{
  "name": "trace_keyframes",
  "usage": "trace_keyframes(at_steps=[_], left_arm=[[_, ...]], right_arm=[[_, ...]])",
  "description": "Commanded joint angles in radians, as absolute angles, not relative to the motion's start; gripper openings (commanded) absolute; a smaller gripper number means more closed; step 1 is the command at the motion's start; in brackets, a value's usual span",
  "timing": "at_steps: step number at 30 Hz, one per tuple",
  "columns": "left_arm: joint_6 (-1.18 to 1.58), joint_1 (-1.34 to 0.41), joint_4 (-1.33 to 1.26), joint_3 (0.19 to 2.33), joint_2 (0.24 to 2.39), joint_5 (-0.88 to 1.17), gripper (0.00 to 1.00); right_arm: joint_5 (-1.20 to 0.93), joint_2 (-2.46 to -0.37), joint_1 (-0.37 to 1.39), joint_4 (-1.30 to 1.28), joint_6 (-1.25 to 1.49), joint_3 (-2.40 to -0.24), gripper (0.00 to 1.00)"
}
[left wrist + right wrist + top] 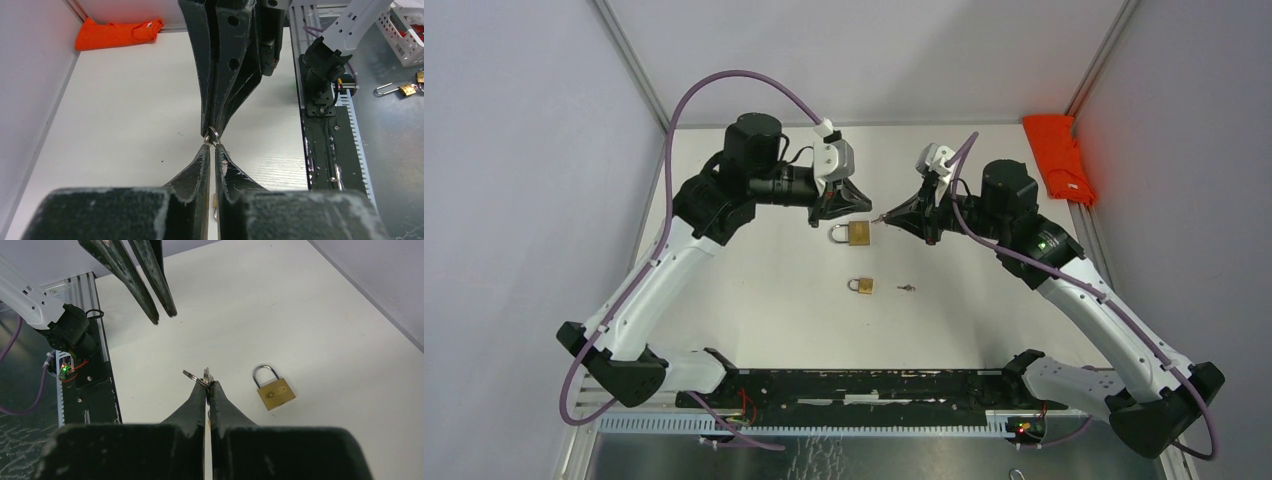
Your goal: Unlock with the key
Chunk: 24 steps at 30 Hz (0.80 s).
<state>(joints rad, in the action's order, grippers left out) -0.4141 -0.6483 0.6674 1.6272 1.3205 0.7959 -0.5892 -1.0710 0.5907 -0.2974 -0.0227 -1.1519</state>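
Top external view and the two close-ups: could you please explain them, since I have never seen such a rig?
A left robot arm and a right robot arm are bolted at the near edge of a white table. The wide picture comes from a fixed camera above and behind them; each close-up comes from a camera on one wrist. On the table lie a larger brass padlock, a smaller brass padlock with a small loose key beside it, and an orange cloth at the far right. The right arm's black fingers pinch silver keys on a ring. The left arm's black fingers stand slightly apart, holding nothing visible.
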Motion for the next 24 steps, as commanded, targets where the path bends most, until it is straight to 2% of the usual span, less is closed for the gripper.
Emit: trace_keyframes(at_steps=[1, 5, 16, 24], left_arm=[[-0.403, -0.651, 0.619, 1.577, 1.307, 0.801, 0.13], [-0.454, -0.651, 0.683, 1.61, 1.348, 0.844, 0.15], [-0.479, -0.65, 0.695, 1.627, 1.35, 0.847, 0.39], [-0.476, -0.651, 0.684, 1.632, 1.345, 0.82, 0.4]], right_arm=[[-0.571, -1.048, 0.588, -0.264, -0.002, -1.194, 0.0], [-0.599, -1.059, 0.583, -0.312, 0.042, -1.269, 0.0], [-0.66, -1.061, 0.583, -0.32, 0.069, -1.308, 0.0], [-0.671, -1.057, 0.583, -0.331, 0.068, -1.296, 0.0]])
